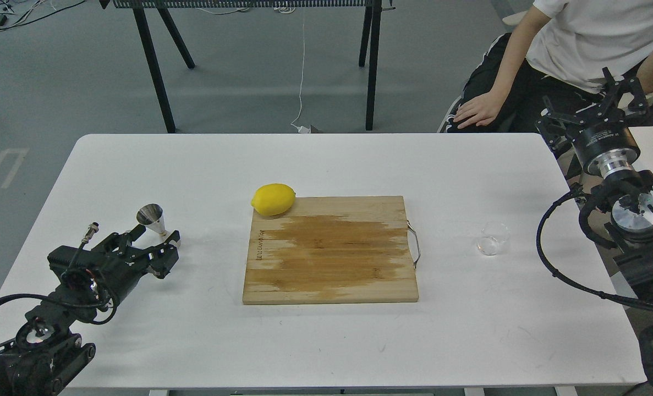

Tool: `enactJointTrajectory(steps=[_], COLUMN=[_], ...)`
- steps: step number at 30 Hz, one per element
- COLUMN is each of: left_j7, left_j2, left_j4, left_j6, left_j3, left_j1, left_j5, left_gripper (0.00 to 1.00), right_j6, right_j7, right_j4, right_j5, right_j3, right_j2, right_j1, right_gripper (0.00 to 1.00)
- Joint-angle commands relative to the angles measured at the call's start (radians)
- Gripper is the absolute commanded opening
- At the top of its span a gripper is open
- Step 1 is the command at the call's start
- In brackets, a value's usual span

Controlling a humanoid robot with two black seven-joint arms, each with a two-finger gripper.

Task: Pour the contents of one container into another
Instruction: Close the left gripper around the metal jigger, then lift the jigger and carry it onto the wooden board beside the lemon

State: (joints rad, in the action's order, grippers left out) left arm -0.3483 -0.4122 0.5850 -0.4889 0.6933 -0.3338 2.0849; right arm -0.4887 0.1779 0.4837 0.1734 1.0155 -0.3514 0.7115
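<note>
The left gripper [153,250] sits low over the white table [326,165] at about 8 o'clock from the table's middle, its two black fingers spread apart and pointing toward 1 o'clock, with the jigger's lower part between them. The steel jigger [153,219] stands upright, its upper part just beyond the fingertips, at 12 o'clock from them; its lower cone sits inside the mouth of the spread fingers, though whether a finger touches it cannot be told from this angle. Its long axis is vertical, wide mouth up, so a sideways close around the narrow waist looks like the natural grasp.

The right gripper [593,110] is raised off the table's right edge, at roughly 2 o'clock from the table's middle, fingers splayed wide and empty. The clear glass cup [494,238] stands upright on the table at about 7 o'clock from that gripper and well apart from it; this arm is clearly the nearer one to the cup. I cannot tell whether the cup holds any liquid.

Between the two vessels lies a wooden cutting board [330,250], with a lemon [273,199] at its far-left corner. Cup and jigger are well apart, at 3 and 9 o'clock of the board.
</note>
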Motion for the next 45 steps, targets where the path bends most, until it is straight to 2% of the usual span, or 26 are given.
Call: enactJointTrajectory(steps=[1,10,17,21,26,32,40,45], left_j7=[-0.005,-0.023,-0.020,-0.021,-0.021,-0.018,-0.014,0.018], left_j2=[0.003,0.026,0.027,0.027,0.010,-0.056,-0.043,0.113], left_j4=[-0.011,-0.013,-0.013,-0.013,0.041,0.185,0.292,0.351], left_j6=[0.000,0.000,0.001,0.000,0.001,0.000,0.000,0.032], left_j3=[0.002,0.000,-0.001,-0.001,0.005,0.002,0.000,-0.018], left_j1=[-0.005,-0.022,-0.022,-0.024,-0.028,-0.082,-0.126,-0.155], left_j5=[-0.002,-0.042,-0.042,-0.043,-0.063,-0.094,0.097,0.097], left_gripper=[0.54,0.48,0.18,0.09,0.09,0.08,0.07,0.07], right_j6=[0.000,0.000,0.000,0.000,0.000,0.000,0.000,0.000], right_j7=[0.000,0.000,0.000,0.000,0.000,0.000,0.000,0.000], right_j4=[0.000,0.000,0.000,-0.002,-0.002,-0.002,-0.005,-0.010], right_j5=[0.000,0.000,0.000,0.000,0.000,0.000,0.000,0.003], right_j3=[0.000,-0.002,-0.002,-0.002,0.000,0.000,0.003,0.003], right_j2=[-0.001,-0.003,-0.009,-0.012,-0.024,-0.047,-0.096,-0.107], right_j1=[0.000,0.002,0.000,0.000,0.000,0.000,-0.009,-0.026], right_gripper=[1.00,1.00,1.00,1.00,1.00,1.00,1.00,1.00])
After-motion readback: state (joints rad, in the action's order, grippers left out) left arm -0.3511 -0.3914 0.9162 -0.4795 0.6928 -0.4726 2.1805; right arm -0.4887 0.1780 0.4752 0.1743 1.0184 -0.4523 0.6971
